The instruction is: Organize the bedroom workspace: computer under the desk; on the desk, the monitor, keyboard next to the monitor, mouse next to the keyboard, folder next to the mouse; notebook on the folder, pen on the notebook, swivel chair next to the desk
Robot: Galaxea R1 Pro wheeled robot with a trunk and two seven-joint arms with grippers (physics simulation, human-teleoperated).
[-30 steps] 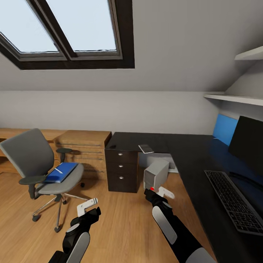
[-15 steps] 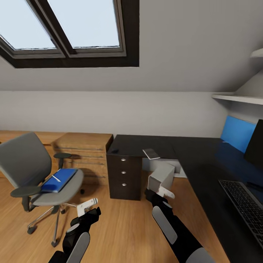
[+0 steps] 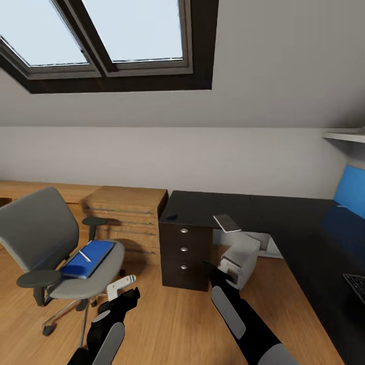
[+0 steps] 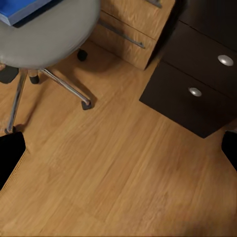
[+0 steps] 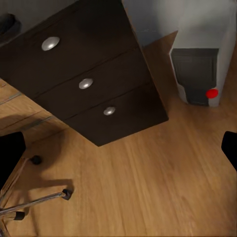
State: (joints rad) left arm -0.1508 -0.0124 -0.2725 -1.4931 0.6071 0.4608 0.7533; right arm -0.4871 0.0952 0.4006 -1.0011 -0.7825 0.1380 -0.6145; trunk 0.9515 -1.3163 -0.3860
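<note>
The grey swivel chair [image 3: 40, 230] stands on the floor at the left, apart from the desk. The blue folder [image 3: 89, 258] lies on its seat with the white pen [image 3: 84, 256] on top. The black desk [image 3: 263, 215] runs to the right, and its drawer unit [image 3: 184, 251] faces me. The dark mouse [image 3: 171, 217] and the thin notebook [image 3: 227, 222] lie on the near corner of the desk. The computer [image 3: 244, 257] stands under the desk. A corner of the keyboard [image 3: 357, 285] shows at the right edge. The monitor is out of view. My left gripper [image 3: 121, 287] and right gripper [image 3: 228, 265] hang open over the floor, holding nothing.
A light wooden drawer chest [image 3: 126, 215] stands between the chair and the desk. A blue wall panel [image 3: 352, 190] is at the far right, under a shelf [image 3: 344, 137]. Skylights are set in the sloped ceiling. Bare wooden floor [image 3: 172, 324] lies ahead of me.
The camera has turned left, so the whole scene has slid right. The monitor has left the view and most of the keyboard too. Both arms keep the same pose.
</note>
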